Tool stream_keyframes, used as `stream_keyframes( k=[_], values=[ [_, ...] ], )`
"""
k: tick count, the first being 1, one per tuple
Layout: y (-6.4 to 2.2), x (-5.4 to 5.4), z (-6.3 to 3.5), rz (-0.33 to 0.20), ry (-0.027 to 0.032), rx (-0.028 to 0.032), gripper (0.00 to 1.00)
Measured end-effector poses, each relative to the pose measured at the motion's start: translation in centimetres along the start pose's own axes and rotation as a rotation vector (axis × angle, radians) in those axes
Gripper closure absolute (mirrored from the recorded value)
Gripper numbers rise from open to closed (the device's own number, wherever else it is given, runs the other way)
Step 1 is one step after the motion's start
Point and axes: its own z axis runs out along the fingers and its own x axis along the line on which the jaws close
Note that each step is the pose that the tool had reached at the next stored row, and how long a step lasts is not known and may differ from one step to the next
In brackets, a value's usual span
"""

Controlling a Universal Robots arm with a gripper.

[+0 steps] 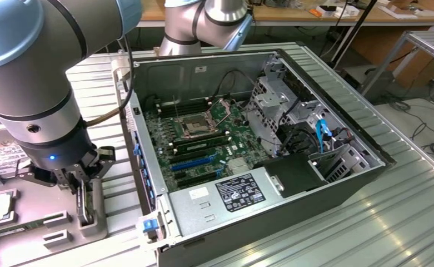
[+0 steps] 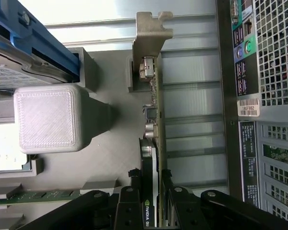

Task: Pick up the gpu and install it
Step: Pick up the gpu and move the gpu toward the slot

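The gpu [image 2: 151,143] stands on edge in a grey printed holder [image 1: 92,227] on the tray at the exterior view's left, beside the open computer case [image 1: 328,183]. In the wrist view I see it edge-on, its silver bracket [image 2: 152,33] at the far end. My gripper [image 2: 150,181] reaches straight down over it, and its black fingers [image 2: 133,178] are opening on either side of the card. From the exterior view, the gripper [image 1: 83,192] is above the holder at the card's top edge, and the card shows below the fingers. The card still rests in its holder.
The case lies on its side with the motherboard [image 1: 201,133] and blue slots [image 1: 190,162] exposed. Its rear port panel [image 2: 264,91] runs close alongside the holder. The tray also carries a green memory stick [image 2: 38,195], a hard drive in blue rails [image 2: 24,48] and a grey block [image 2: 48,117].
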Motion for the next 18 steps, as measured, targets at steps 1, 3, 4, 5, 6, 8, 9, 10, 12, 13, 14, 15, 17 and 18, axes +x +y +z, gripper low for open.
stream_keyframes(
  k=[1,3,4,5,6,8,9,10,12,13,14,15,17,18],
  values=[
    [0.01,0.0,-0.16,0.000,0.0002,0.0000,0.73],
    [0.03,0.0,-0.59,0.000,0.0008,0.0000,0.73],
    [0.03,0.0,-0.76,0.000,0.0008,0.0000,0.73],
    [0.05,0.0,-1.07,0.000,0.0011,0.0000,0.73],
    [0.05,0.0,-1.23,0.000,0.0013,-0.0001,0.73],
    [0.08,0.0,-1.82,0.000,0.0013,-0.0006,0.73],
    [0.10,-0.1,-2.25,0.000,0.0014,-0.0009,0.73],
    [0.11,-0.1,-2.49,0.000,0.0014,-0.0010,0.73],
    [0.14,-0.1,-3.09,0.000,0.0014,-0.0012,0.73],
    [0.15,-0.1,-3.28,0.000,0.0015,-0.0012,0.73],
    [0.16,-0.1,-3.60,0.000,0.0015,-0.0013,0.73],
    [0.18,-0.1,-3.91,0.000,0.0015,-0.0013,0.73],
    [0.18,-0.1,-4.05,0.000,0.0014,-0.0014,0.73],
    [0.18,-0.1,-4.05,0.000,0.0014,-0.0014,0.73]
  ],
)
